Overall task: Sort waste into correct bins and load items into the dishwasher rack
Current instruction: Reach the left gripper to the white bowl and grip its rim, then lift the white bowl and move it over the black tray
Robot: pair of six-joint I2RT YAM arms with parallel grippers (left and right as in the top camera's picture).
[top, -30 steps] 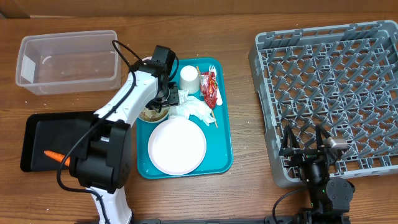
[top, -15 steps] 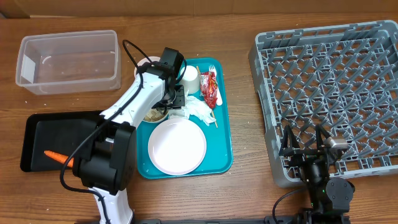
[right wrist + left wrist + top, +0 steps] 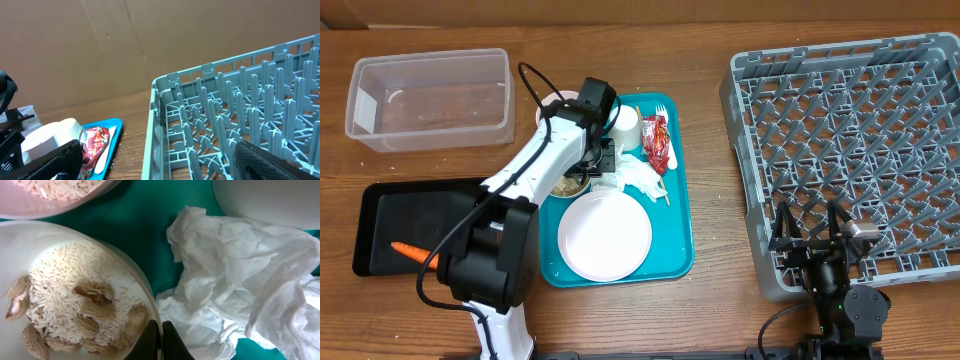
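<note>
My left gripper (image 3: pixel 601 165) hangs low over the teal tray (image 3: pixel 680 215). In the left wrist view its jaws (image 3: pixel 161 341) are shut, tips at the rim of a white bowl (image 3: pixel 30 245) holding rice grains (image 3: pixel 65 275) and pale nut scraps (image 3: pixel 85 325). A crumpled napkin (image 3: pixel 235 265) lies just right of the tips, and the bowl's rim is between them. The same bowl (image 3: pixel 563 186) and napkins (image 3: pixel 638 178) show from overhead. The plate (image 3: pixel 605 235), cup (image 3: pixel 625 125), red wrapper (image 3: pixel 658 140) and fork (image 3: pixel 662 112) are on the tray. My right gripper (image 3: pixel 810 232) is open and empty at the rack's (image 3: pixel 850 130) front edge.
The carrot (image 3: pixel 408 250) lies in the black tray (image 3: pixel 380 215) at the front left. The clear tub (image 3: pixel 430 98) stands at the back left. A second bowl with rice (image 3: pixel 55 190) is beside the first. The right wrist view shows the rack's corner (image 3: pixel 160 100).
My left gripper has moved a little to the right, from over the bowl to the bowl's rim beside the napkins. The right arm has not moved.
</note>
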